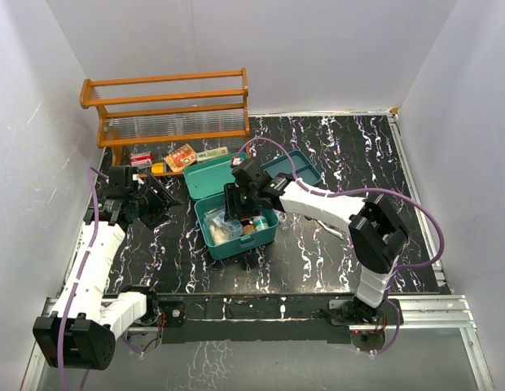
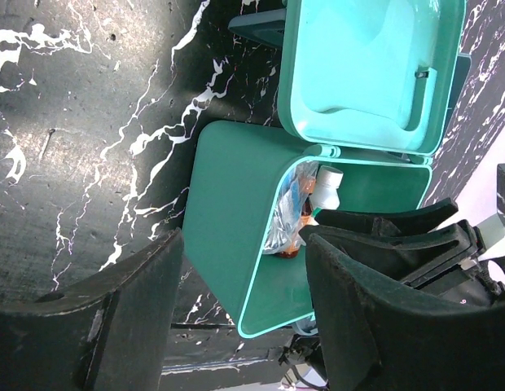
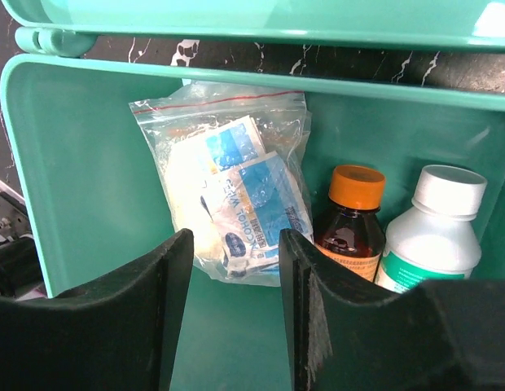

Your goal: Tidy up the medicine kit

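robot arms work an open medicine kit [image 1: 240, 244] at the middle of a black marbled table [image 1: 334, 252]. nearest the camera, the left gripper [image 2: 240, 252] hangs beside the kit's left wall, its jaws spread and holding nothing. the right gripper [image 3: 234, 244] hovers over the kit's interior, jaws parted and likewise empty. just beyond its fingers, a zip bag of wipes [image 3: 228, 187] leans against the back wall. beside the bag stand a brown bottle with an orange cap [image 3: 350, 228] and a white bottle [image 3: 436, 236], touching or nearly so. behind them the lid [image 1: 208, 177] lies hinged back, with a darker tray [image 1: 300, 169] to its right. farther off, an orange packet [image 1: 181, 157], a red box [image 1: 141, 160] and a flat carton [image 1: 212, 153] lie loose in front of a wooden rack [image 1: 167, 106].

the likely trouble lies inside the box. a careless descent by the right fingers could tip the two upright bottles or snag the slack bag. the plastic kit looks light, so a sideways nudge may slide it. fetching the loose supplies means reaching close to the rack, where a wide approach risks a knock.
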`<state>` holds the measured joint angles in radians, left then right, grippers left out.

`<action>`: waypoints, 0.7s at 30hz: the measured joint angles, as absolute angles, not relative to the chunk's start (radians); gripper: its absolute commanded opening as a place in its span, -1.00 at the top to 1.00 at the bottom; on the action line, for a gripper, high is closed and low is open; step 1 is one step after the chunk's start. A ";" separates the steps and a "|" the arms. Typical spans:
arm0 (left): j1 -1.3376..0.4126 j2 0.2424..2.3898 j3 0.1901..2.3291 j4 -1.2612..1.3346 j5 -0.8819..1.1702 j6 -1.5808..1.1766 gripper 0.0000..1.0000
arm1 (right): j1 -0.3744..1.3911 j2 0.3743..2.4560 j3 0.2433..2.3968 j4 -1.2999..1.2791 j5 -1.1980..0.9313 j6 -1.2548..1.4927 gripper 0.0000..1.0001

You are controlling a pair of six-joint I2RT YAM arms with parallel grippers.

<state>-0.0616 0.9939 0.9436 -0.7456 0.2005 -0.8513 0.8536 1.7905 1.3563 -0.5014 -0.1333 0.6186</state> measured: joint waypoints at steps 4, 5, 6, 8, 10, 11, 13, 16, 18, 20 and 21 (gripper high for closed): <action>-0.062 0.994 0.945 -0.741 0.197 -0.848 -0.20 | 0.856 1.790 1.356 -0.506 -0.145 0.580 0.14; -0.062 0.995 0.945 -0.741 0.197 -0.848 -0.20 | 0.857 1.790 1.356 -0.506 -0.146 0.577 0.14; -0.062 0.995 0.945 -0.741 0.197 -0.848 -0.21 | 0.859 1.790 1.356 -0.506 -0.152 0.570 0.14; -0.062 0.997 0.945 -0.741 0.197 -0.848 -0.21 | 0.865 1.791 1.356 -0.506 -0.165 0.555 0.16; -0.062 1.000 0.945 -0.741 0.197 -0.848 -0.21 | 0.871 1.798 1.359 -0.506 -0.184 0.546 0.19; -0.062 1.001 0.945 -0.741 0.197 -0.848 -0.21 | 0.875 1.806 1.364 -0.505 -0.194 0.541 0.21; -0.062 1.002 0.945 -0.741 0.197 -0.848 -0.21 | 0.884 1.835 1.377 -0.504 -0.220 0.528 0.23; -0.062 1.002 0.945 -0.741 0.197 -0.847 -0.21 | 0.897 1.878 1.388 -0.502 -0.255 0.521 0.24; -0.062 1.002 0.946 -0.741 0.194 -0.846 -0.21 | 0.903 1.895 1.391 -0.500 -0.274 0.520 0.23; -0.062 1.002 0.947 -0.741 0.193 -0.844 -0.21 | 0.906 1.905 1.398 -0.490 -0.294 0.521 0.23; -0.062 1.002 0.947 -0.741 0.193 -0.843 -0.21 | 0.907 1.905 1.398 -0.485 -0.302 0.524 0.22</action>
<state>-0.0616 1.0023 0.9474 -0.7406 0.1932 -0.8433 0.9066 1.9053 1.3979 -0.4847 -0.3016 0.5240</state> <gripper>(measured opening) 0.600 0.383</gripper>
